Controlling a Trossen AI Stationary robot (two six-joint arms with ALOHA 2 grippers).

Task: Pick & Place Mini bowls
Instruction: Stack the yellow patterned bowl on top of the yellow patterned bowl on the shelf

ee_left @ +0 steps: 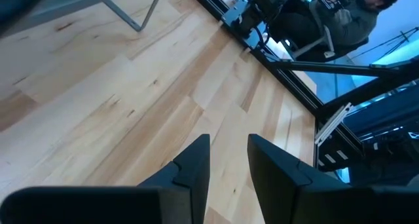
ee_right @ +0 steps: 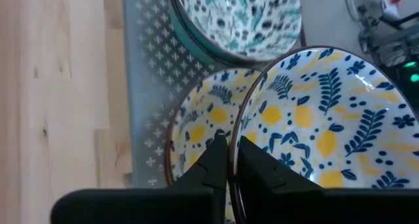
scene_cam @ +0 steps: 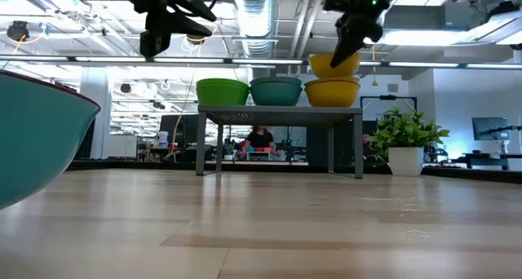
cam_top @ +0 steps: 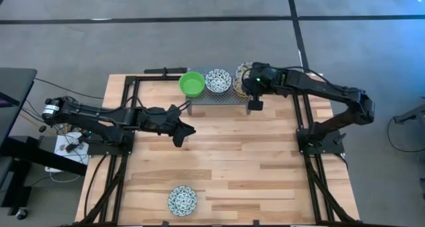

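Observation:
On the grey rack (cam_top: 211, 96) at the table's far side stand a green bowl (cam_top: 192, 84), a blue-patterned bowl (cam_top: 218, 79) and a yellow-patterned bowl (scene_cam: 332, 92). My right gripper (ee_right: 232, 142) is over the rack's right end, shut on a second yellow-patterned bowl (ee_right: 327, 119), which is tilted just above the first yellow-patterned bowl (ee_right: 200, 122). Another blue-patterned bowl (cam_top: 181, 200) rests on its base near the table's near edge. My left gripper (cam_top: 188, 129) hangs open and empty above the table's middle, in front of the rack. My right gripper pinches the upper yellow-patterned bowl by its rim (ee_right: 243, 129), one finger (ee_right: 255, 160) inside the bowl and one finger (ee_right: 211, 160) outside. The fingers come from above, slanting down. The bowl is lifted clear and tilted (scene_cam: 334, 64) over the yellow-patterned bowl on the rack.
A potted leafy plant (scene_cam: 405, 140) stands beyond the rack on the right. Black frame rails (cam_top: 302, 114) run along the table's sides. Bare wood (cam_top: 239, 160) lies between the rack and the near bowl. People sit in the room behind (scene_cam: 261, 139).

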